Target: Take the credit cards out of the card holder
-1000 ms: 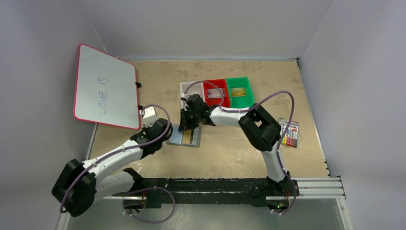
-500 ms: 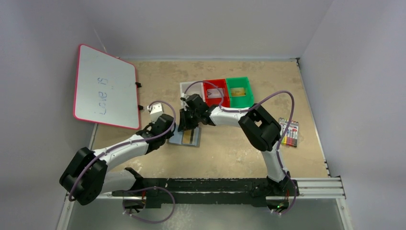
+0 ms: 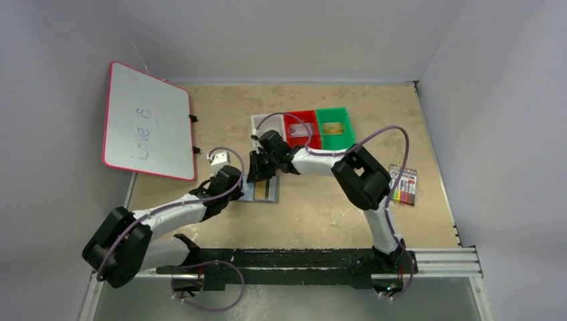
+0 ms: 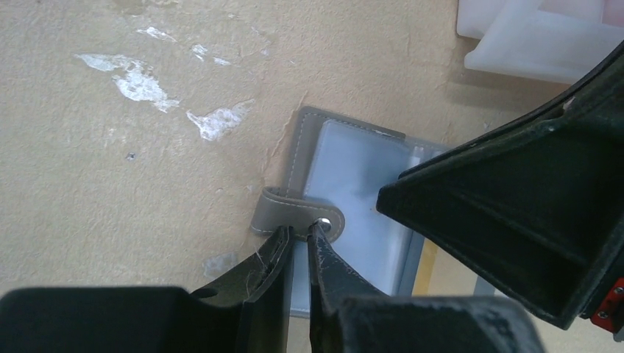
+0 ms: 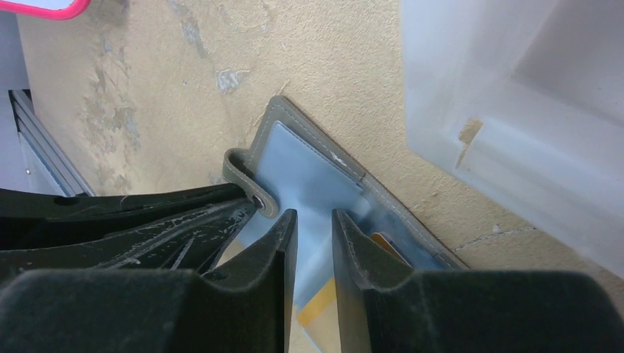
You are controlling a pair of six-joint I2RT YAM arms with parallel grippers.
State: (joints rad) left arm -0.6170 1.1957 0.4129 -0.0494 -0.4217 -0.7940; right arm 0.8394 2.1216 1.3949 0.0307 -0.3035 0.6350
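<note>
Top external view, from the near edge outward: both arms rise from the rail (image 3: 321, 257) and lean toward one spot on the tan table (image 3: 314, 210), where the card holder (image 3: 262, 191) lies open and flat, pockets up. The left gripper (image 4: 300, 234) reaches it from the near left, jaws drawn to a narrow slit, tips against the holder's snap tab (image 4: 298, 215); whether they pinch the tab I cannot tell. The right gripper (image 5: 313, 219) comes from the far side, fingers slightly apart with nothing between them, tips low over a clear pocket (image 5: 309, 173). A gold-yellow card (image 5: 386, 246) sits tucked inside the holder. Well apart on the right lies a marker pack (image 3: 403, 185). Just beyond the holder stands a white tray (image 3: 257, 124), with a red tray (image 3: 299, 115) and a green tray (image 3: 332, 111) side by side to its right; something yellowish lies in the green one. At the far left a pink-edged whiteboard (image 3: 147, 120) bears handwriting
</note>
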